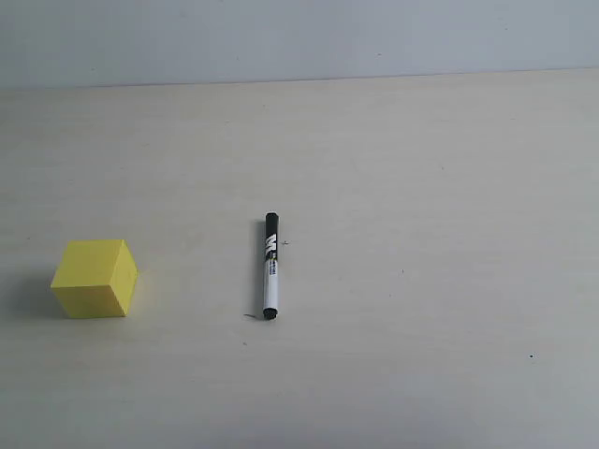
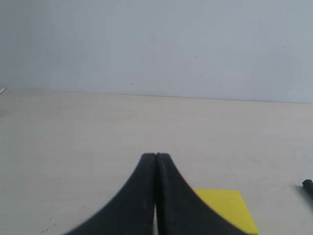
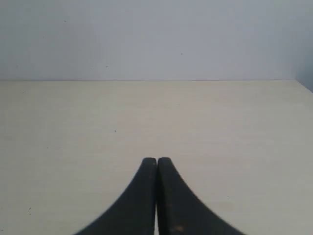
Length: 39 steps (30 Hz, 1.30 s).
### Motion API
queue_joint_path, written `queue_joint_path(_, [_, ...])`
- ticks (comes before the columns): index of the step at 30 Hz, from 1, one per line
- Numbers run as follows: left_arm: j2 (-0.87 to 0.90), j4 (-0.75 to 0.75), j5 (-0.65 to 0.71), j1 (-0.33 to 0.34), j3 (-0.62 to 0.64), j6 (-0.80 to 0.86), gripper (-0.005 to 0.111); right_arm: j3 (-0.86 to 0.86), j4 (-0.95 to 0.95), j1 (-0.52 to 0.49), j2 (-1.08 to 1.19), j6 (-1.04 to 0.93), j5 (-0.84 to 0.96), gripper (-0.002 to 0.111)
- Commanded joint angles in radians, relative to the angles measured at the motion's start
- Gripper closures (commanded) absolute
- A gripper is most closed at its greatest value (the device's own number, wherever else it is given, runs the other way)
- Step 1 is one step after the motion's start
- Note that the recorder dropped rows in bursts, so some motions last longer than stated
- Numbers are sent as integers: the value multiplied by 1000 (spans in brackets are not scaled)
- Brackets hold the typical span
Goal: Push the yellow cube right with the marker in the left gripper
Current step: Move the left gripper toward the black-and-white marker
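The yellow cube [image 1: 94, 278] sits on the pale table at the left of the exterior view. The marker [image 1: 270, 267] lies flat near the middle, black cap pointing away, a good gap to the cube's right. Neither arm shows in the exterior view. In the left wrist view my left gripper [image 2: 156, 155] is shut with nothing between its fingers; the yellow cube [image 2: 229, 210] shows just beyond and beside it, and the marker's black end [image 2: 307, 186] peeks in at the frame edge. My right gripper [image 3: 157, 159] is shut and empty over bare table.
The light wooden table [image 1: 421, 187] stretches wide on all sides, ending at a pale grey wall [image 1: 299, 37] at the back. Only small specks mark the surface.
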Motion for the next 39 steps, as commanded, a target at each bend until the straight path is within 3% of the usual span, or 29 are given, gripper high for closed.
queue_joint_path(1, [-7,3,-8,4,3,-5,107,5,-1,2,-7,1,-9,108])
queue_joint_path(11, [-7,22,-22,4,3,15,107,5,-1,2,-7,1,-9,108])
queue_joint_path(13, [-7,-21,-119,4,3,-59,107,5,-1,2,-7,1,-9,108])
queue_joint_path(18, [-7,-145,-295,4,3,-422,107,5,-1,2,-7,1,-9,108])
queue_joint_path(24, [-7,-145,-605,4,3,-462,107,5,-1,2,-7,1,-9,108])
queue_joint_path(26, [-1,-149,-601,4,-78,-446,107,5,-1,2,-7,1,-9,108])
queue_joint_path(30, [225,-166,-344,4,-334,-290,107,5,-1,2,-7,1,-9,108])
queue_joint_path(37, [865,-154,493,4,-805,29,107,5,-1,2,-7,1,-9,108])
queue_joint_path(39, [1014,-152,661,4,-890,66,107,5,-1,2,-7,1,-9,108])
